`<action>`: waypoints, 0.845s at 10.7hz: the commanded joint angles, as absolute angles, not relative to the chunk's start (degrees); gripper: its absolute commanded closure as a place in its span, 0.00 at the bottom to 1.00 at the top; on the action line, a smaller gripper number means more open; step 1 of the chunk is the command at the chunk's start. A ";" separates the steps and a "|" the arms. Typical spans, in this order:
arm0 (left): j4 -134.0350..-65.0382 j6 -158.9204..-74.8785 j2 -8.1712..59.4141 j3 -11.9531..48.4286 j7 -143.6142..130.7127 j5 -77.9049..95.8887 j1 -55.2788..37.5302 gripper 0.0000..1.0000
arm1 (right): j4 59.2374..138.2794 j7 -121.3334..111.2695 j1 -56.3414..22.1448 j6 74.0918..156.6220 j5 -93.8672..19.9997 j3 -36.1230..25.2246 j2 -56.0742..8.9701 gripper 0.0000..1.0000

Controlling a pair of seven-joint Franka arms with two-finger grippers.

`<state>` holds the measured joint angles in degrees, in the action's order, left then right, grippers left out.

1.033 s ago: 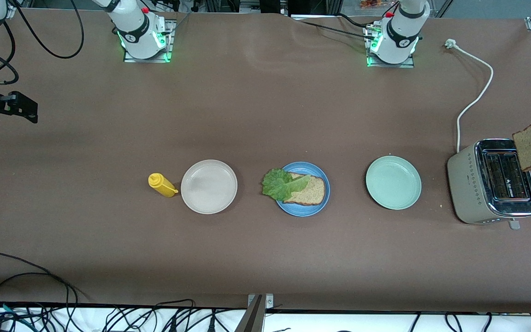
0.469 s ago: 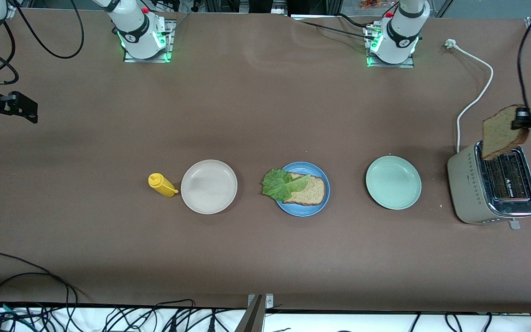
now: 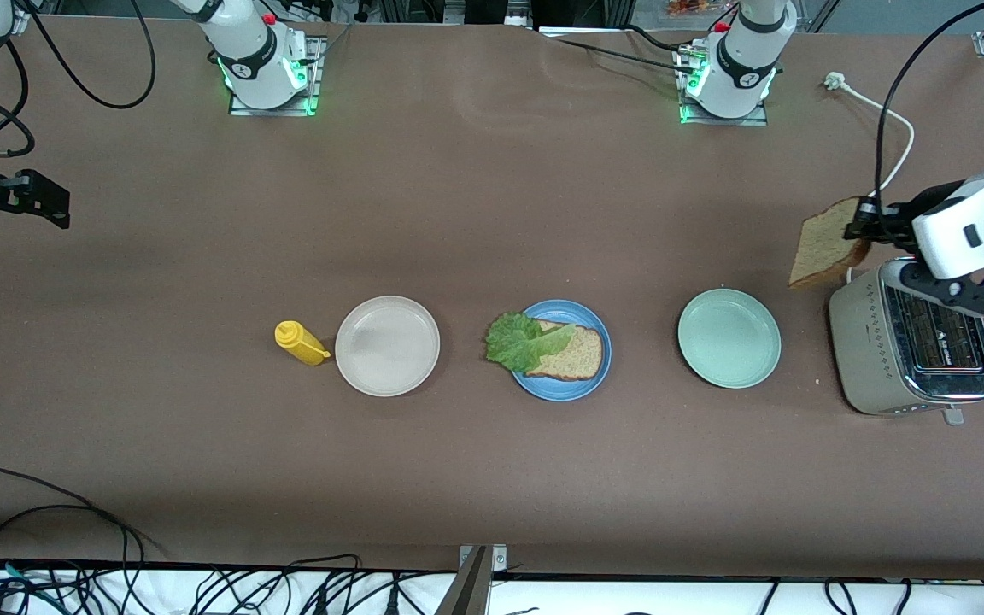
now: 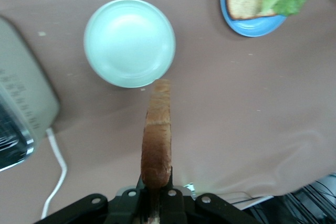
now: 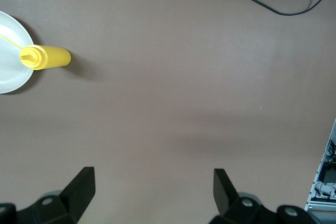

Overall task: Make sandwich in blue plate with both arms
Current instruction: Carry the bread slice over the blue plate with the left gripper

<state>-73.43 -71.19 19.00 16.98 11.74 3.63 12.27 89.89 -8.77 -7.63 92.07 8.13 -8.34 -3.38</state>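
While my left end effector [image 3: 863,229] pinches the brown wholegrain bread slice [image 3: 825,247] by one crust edge over the surface beside the silver toaster [image 3: 915,342], I fear it swings loose before reaching the round blue plate [image 3: 562,384], where the other slice [image 3: 577,353] and ruffled green lettuce leaf [image 3: 522,340] lie. Right end effector [image 5: 152,192] waits, spread.

Both arm bases [image 3: 263,64] showing white shells w/ black joint bands, red buttons, green lights glowing at the feet. Black cables trailing off each. Left wrist [image 3: 966,229] wearing white casing w/ small dark mark; pincer fingers [image 5: 79,190] looking matte black, angular.
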 commanded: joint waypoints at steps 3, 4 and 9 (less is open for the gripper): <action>-72.25 -70.75 25.57 16.79 12.92 16.67 9.06 1.00 | 88.77 -7.82 -7.73 91.93 8.70 -8.26 -3.78 0.00; -72.16 -70.75 27.75 16.96 13.09 19.05 8.88 1.00 | 88.77 -7.82 -7.73 91.93 8.61 -8.26 -3.78 0.00; -72.07 -77.14 37.15 16.79 13.10 32.91 6.68 1.00 | 88.77 -7.82 -7.73 91.85 8.61 -8.26 -3.78 0.00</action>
<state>-73.52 -73.54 32.31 17.13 11.96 25.15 7.33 89.79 -8.76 -7.63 92.10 8.13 -8.34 -3.44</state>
